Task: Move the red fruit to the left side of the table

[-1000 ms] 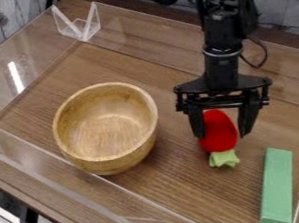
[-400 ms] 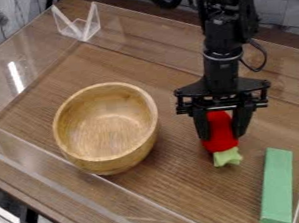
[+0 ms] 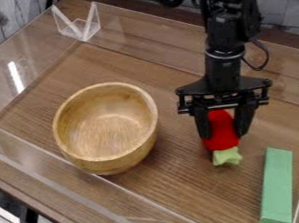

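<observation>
The red fruit (image 3: 220,134) lies on the brown table (image 3: 134,65) right of centre, its pale green leafy end (image 3: 226,158) pointing toward the front edge. My gripper (image 3: 223,128) hangs straight down over it with a black finger pressed on each side of the red body, shut on the fruit. The fruit still rests on the wood.
A round wooden bowl (image 3: 106,126) stands left of the fruit. A long green block (image 3: 276,186) lies near the front right corner. Clear acrylic walls (image 3: 39,55) edge the tabletop, with a clear bracket (image 3: 77,24) at the back left.
The fingers have drawn in from a wide spread to grip the red fruit's sides. The arm itself has stayed in place.
</observation>
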`<state>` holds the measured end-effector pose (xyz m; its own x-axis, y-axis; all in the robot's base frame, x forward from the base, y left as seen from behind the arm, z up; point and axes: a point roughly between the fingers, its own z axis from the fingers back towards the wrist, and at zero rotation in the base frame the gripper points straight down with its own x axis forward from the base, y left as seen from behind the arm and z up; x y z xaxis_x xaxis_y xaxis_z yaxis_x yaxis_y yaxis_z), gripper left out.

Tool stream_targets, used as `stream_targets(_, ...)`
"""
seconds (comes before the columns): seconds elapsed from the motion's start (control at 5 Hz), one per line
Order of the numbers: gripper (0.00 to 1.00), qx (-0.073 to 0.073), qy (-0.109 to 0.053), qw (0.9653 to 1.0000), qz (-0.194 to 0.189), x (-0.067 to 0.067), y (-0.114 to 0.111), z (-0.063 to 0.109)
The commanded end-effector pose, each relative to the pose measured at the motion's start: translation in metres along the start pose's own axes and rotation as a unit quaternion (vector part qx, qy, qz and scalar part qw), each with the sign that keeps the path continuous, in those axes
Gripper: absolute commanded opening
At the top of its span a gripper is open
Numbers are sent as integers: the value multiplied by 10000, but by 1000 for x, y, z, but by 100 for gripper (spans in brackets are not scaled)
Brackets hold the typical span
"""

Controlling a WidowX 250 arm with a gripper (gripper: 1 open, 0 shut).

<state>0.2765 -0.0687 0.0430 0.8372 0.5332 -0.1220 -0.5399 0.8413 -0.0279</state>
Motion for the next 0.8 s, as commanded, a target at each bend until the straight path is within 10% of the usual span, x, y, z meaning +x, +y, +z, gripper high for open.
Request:
stream_targets(0.0, 100, -137, -194, 9997, 0, 6, -7, 12)
stream_targets(0.2, 100, -130, -204, 9997, 45, 6, -7, 14)
stream_targets(0.4, 0, -126, -209, 9997, 95, 7, -7, 13)
stream_targets(0.6, 100, -110, -219, 9996, 118, 7, -7, 14)
